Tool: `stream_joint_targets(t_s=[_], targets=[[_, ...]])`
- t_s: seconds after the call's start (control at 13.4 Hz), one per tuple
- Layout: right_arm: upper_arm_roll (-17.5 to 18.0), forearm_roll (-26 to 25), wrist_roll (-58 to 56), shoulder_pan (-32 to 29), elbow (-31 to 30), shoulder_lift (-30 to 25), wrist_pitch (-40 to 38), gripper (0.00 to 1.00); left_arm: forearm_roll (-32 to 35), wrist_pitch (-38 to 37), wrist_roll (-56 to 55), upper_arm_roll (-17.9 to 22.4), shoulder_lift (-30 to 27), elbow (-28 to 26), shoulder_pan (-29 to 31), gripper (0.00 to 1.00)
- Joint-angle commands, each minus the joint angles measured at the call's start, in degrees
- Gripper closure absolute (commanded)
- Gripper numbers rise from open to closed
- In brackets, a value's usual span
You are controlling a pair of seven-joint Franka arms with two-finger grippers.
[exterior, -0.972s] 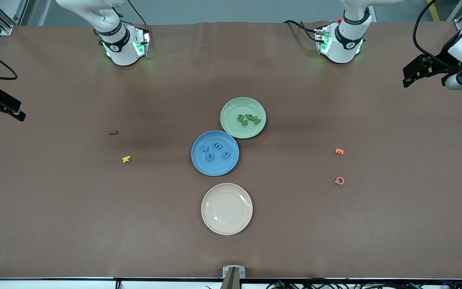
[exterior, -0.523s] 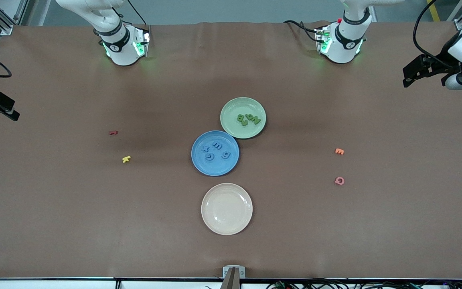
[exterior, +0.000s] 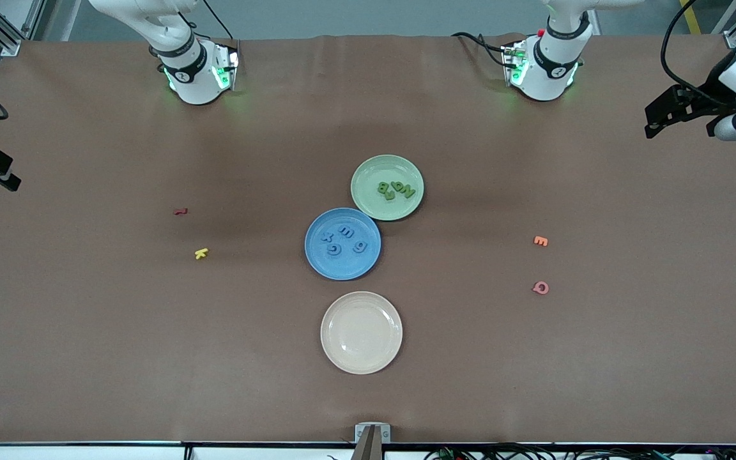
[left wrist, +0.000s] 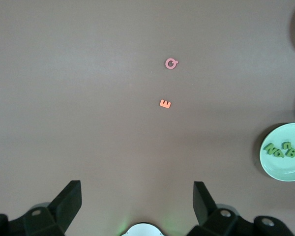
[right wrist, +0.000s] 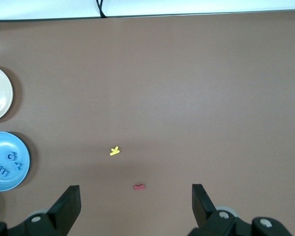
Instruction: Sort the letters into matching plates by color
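Note:
The blue plate (exterior: pixel 342 265) holds several blue letters (exterior: pixel 346 230). The light green plate (exterior: pixel 377 169) touches it, farther from the front camera, and holds several green letters (exterior: pixel 397 189). My left gripper (exterior: pixel 652 121) hangs open and empty over the left arm's end of the table. My right gripper (exterior: pixel 4 176) hangs open and empty over the right arm's end. The left wrist view shows its gripper (left wrist: pixel 136 196) open, with the green plate (left wrist: pixel 290 169) and green letters (left wrist: pixel 280 149). The right wrist view shows its gripper (right wrist: pixel 135 199) open, with the blue plate (right wrist: pixel 17 176).
A beige plate (exterior: pixel 361 332) lies nearer the front camera than the blue plate. A red letter (exterior: pixel 180 211) and a yellow letter (exterior: pixel 201 253) lie toward the right arm's end. An orange letter (exterior: pixel 540 241) and a pink letter (exterior: pixel 540 287) lie toward the left arm's end.
My right gripper has drawn back toward the right arm's end of the table. My left gripper has barely moved. Plates and letters have not moved.

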Motion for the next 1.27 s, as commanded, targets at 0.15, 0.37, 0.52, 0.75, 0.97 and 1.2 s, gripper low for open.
stream_joint_targets(t_s=[0.15,0.37,0.52,0.75,0.97,1.2], targets=[[0.77,-0.97,0.21,-0.98,2.1,0.91,-0.97,0.0,-0.97,-1.15,1.54,0.34,-0.58,1.34,0.35,0.0],[0.77,-0.88,0.21,-0.98,2.45,1.26,-2.01,0.0,-0.88,-1.15,1.72,-0.01,-0.76,1.16,0.17,0.0],[0.77,-1.06,0.12,-1.33,3.68,1.7,-4.73,0.0,-0.88,-1.15,1.72,-0.19,-0.76,0.9,0.17,0.0],[0.77,-0.97,0.21,-1.5,3.68,1.7,-5.62,0.0,-0.97,-1.07,1.63,-0.19,-1.2,0.63,0.09,0.0],[0.77,-0.97,0.21,-1.33,3.68,1.7,-5.62,0.0,-0.97,-1.15,2.06,-0.19,-1.02,0.9,0.09,0.0],[0.77,-0.88,0.12,-1.42,3.68,1.7,-5.62,0.0,-0.97,-1.15,1.98,-0.19,-0.41,1.6,0.08,0.0]])
